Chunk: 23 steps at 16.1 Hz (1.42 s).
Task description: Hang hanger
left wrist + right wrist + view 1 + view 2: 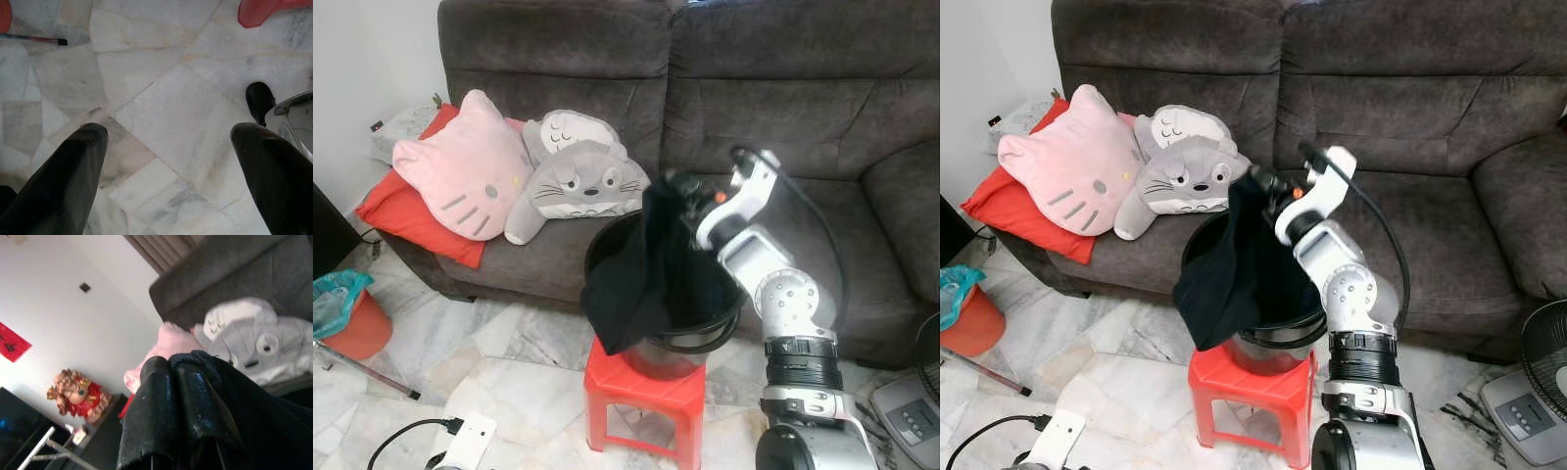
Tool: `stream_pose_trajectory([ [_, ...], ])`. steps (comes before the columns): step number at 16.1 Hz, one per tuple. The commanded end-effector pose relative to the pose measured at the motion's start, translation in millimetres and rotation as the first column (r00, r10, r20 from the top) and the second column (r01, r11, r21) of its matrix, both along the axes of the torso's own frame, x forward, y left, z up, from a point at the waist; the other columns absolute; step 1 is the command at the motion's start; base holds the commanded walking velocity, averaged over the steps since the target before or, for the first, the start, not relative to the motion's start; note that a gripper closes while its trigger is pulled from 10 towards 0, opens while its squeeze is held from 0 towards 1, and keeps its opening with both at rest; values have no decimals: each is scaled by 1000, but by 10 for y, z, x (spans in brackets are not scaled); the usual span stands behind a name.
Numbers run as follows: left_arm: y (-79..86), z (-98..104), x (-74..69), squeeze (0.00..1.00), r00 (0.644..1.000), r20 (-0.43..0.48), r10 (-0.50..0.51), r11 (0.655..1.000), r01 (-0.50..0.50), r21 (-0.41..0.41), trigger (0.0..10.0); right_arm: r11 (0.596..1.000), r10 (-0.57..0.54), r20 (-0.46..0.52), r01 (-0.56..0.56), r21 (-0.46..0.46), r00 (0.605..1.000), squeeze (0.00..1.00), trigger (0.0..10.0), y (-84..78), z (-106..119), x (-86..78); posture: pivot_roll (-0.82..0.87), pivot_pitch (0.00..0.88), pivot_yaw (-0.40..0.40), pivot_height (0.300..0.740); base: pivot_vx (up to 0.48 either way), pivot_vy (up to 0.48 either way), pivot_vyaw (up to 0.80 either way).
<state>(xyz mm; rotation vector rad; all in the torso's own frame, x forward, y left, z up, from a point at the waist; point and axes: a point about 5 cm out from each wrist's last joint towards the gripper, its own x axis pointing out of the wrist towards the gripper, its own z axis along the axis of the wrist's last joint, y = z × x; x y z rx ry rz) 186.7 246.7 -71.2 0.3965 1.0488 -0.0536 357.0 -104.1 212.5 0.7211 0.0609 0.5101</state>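
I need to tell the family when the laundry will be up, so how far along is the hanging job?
Early. Done: the right gripper has pinched a black garment and lifted it out of the black bucket on the red stool. In hand: the garment hangs over the bucket rim. Left: I see no hanger or rail, so hanging is not yet done. The left gripper idles, open, over the floor.

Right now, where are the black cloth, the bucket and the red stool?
black cloth [636, 284], left eye view, middle of the hanging fabric
bucket [705, 338], left eye view, front rim
red stool [641, 384], left eye view, seat edge
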Motion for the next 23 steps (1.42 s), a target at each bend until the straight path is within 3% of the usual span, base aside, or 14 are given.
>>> stream_pose_trajectory([
  [1,58,7,-19,0,1000,-8,12,1000,-12,15,10000,1000,3,77,-4,17,997,0,0,47,193,-5,-104,0,88,740,0,0,0],
  [5,69,7,-26,0,1000,-8,9,1000,-9,22,10000,994,-25,236,50,-101,971,0,0,129,394,-62,-107,0,90,740,0,0,0],
  [6,71,4,-32,0,1000,-9,11,1000,-11,23,10000,987,-48,246,83,-134,968,0,10000,129,364,-85,-106,0,86,740,0,0,0],
  [7,71,3,-35,0,1000,-8,12,1000,-12,23,10000,987,-65,234,96,-126,970,0,10000,132,329,-101,-106,0,86,740,0,0,0],
  [9,75,-5,-54,0,1000,-9,30,999,-30,18,10000,969,-100,232,148,-199,968,0,10000,161,103,-261,-98,0,81,740,0,0,0],
  [11,84,-9,-68,0,999,-13,32,999,-32,20,10000,957,-123,254,182,-224,959,0,10000,187,50,-360,-106,0,85,740,0,0,0],
  [13,93,-13,-82,0,999,-13,40,999,-39,20,10000,962,-147,269,201,-187,952,0,10000,277,49,-428,-104,0,85,740,0,0,0],
  [17,100,-15,-91,0,998,-6,58,998,-58,15,10000,957,-145,271,204,-204,952,0,10000,367,3,-458,-94,0,83,740,0,0,0],
  [23,107,-2,-70,0,998,-3,57,998,-57,6,10000,932,-192,297,269,-242,935,0,10000,325,16,-403,-87,0,94,740,0,0,0],
])
